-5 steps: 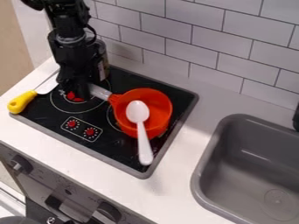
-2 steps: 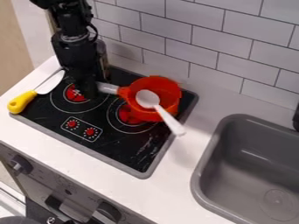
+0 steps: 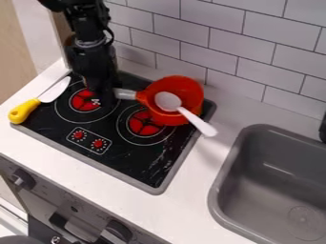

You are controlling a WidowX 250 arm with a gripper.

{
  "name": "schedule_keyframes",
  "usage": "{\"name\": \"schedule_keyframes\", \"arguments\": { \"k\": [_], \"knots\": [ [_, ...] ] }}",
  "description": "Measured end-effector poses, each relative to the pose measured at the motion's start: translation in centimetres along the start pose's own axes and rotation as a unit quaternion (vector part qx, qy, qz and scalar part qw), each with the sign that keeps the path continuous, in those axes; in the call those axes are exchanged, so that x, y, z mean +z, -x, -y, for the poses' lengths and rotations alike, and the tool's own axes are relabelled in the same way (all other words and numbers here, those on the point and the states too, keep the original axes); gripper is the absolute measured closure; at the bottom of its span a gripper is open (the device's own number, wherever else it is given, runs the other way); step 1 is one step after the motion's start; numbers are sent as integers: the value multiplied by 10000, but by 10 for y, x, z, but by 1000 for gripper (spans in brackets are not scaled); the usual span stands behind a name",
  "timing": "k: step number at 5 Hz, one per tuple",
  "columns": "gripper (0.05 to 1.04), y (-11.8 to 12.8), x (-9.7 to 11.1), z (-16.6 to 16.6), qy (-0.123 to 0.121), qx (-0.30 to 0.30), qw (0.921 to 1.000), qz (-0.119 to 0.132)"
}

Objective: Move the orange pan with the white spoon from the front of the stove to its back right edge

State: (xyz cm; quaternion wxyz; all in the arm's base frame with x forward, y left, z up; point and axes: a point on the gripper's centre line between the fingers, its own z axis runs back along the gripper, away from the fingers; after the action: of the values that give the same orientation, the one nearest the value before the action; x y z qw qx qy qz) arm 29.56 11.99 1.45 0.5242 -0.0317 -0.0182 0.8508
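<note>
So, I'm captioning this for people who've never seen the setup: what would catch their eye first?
Probably the bright orange pan at the stove's back right, with a white spoon whose handle juts over the rim toward the sink. Next, the black gripper at the pan's grey handle, and the yellow-handled knife at the stove's left edge.

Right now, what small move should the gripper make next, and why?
Probably ease the orange saucepan levelly further away from the right burner: the gripper holds its gray handle, the pan sits mostly past that burner, and the white spoon juts over its rim.
</note>
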Motion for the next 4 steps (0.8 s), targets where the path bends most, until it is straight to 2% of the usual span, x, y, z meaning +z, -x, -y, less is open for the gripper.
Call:
{"name": "schedule_keyframes", "arguments": {
  "k": [1, 2, 4],
  "knots": [
    [727, 1, -1, -1, -1, 24, 10000, -17],
    [672, 1, -1, -2, -16, -44, 10000, -16],
    [150, 2, -2, -7, -176, -96, 9997, -155]
  ]
}}
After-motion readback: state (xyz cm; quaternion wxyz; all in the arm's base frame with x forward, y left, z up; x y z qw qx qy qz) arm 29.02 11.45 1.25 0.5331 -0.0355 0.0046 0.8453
